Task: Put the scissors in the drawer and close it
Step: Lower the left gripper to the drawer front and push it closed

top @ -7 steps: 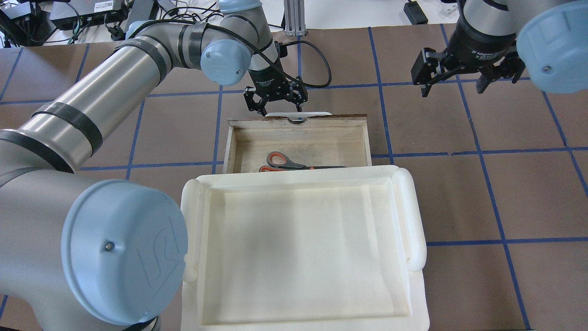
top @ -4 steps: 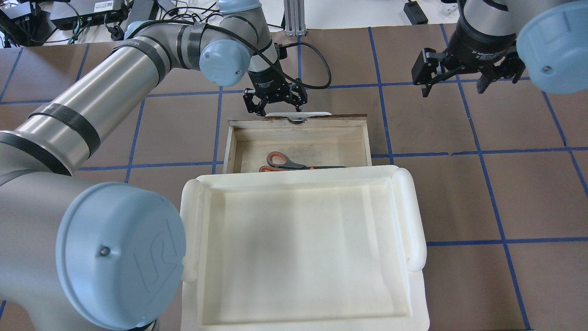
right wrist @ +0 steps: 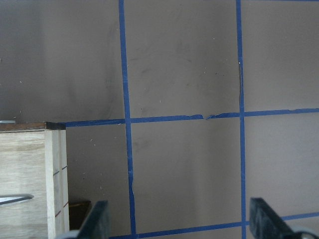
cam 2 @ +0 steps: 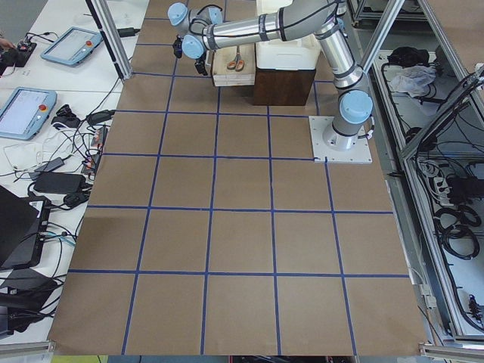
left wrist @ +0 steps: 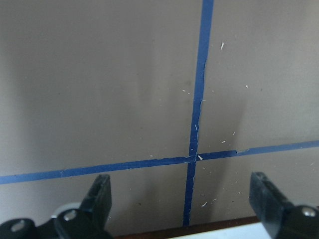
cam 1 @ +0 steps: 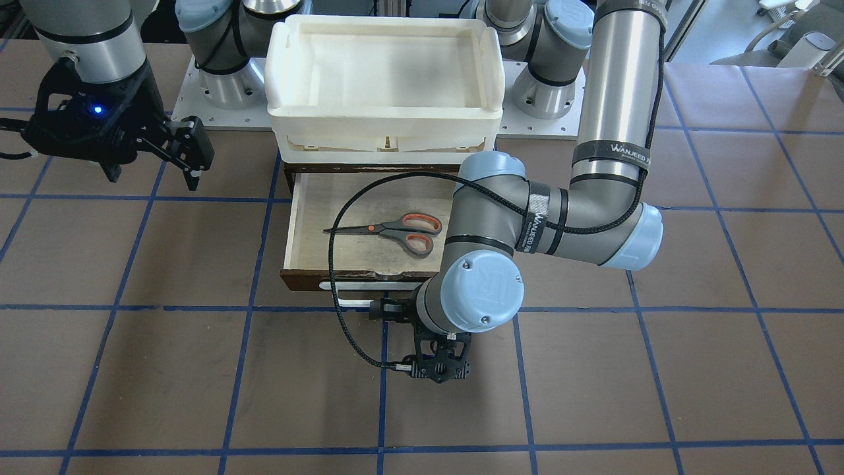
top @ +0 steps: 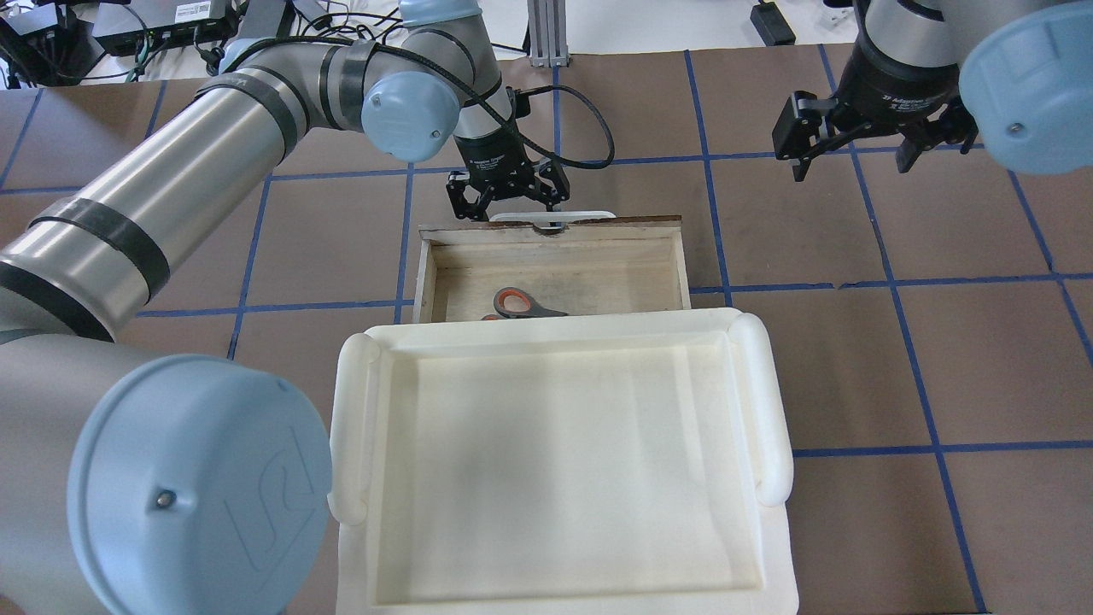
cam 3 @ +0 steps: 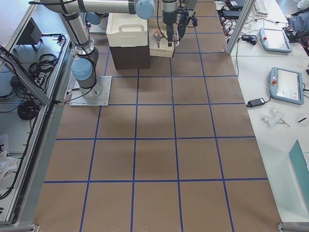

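The scissors [cam 1: 395,229] lie flat in the open drawer [cam 1: 294,218], handles toward my left side. In the overhead view only one orange-lined loop of the scissors [top: 517,302] shows past the tray's edge. My left gripper [top: 505,192] hangs open just outside the drawer's front [top: 461,225], over the white bar handle [top: 589,212]; I cannot tell whether it touches it. In the left wrist view its fingers [left wrist: 97,199] stand wide apart with nothing between them. My right gripper [top: 862,141] hovers open over bare table, far to the right of the drawer.
A large white tray [top: 350,410] sits on the dark cabinet above the drawer and covers the drawer's rear part. A black cable [cam 1: 336,264] loops from the left wrist over the drawer. Brown table with blue grid lines surrounds it all.
The drawer has slid a little in under the tray, hiding more of the scissors. My left gripper has come closer to the drawer front and shifted slightly left. The right gripper barely moved.
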You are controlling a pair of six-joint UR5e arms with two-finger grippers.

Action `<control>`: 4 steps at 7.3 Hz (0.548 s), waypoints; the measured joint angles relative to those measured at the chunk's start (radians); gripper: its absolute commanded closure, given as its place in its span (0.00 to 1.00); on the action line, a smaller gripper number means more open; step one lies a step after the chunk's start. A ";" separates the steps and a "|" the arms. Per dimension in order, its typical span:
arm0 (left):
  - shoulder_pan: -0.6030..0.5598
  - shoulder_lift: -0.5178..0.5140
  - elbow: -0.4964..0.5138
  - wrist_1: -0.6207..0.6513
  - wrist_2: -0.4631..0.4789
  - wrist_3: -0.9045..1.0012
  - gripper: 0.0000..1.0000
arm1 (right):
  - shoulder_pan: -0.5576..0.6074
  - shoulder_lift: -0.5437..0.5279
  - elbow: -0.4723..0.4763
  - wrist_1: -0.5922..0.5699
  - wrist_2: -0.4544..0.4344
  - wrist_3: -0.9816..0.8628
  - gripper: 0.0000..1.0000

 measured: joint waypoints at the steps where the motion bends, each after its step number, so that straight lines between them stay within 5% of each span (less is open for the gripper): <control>1: 0.001 0.009 -0.012 -0.001 0.000 0.003 0.00 | 0.000 -0.001 0.003 0.000 -0.001 -0.001 0.00; 4: 0.002 0.039 -0.027 -0.036 0.001 0.014 0.00 | 0.000 -0.004 0.016 -0.004 -0.002 0.005 0.00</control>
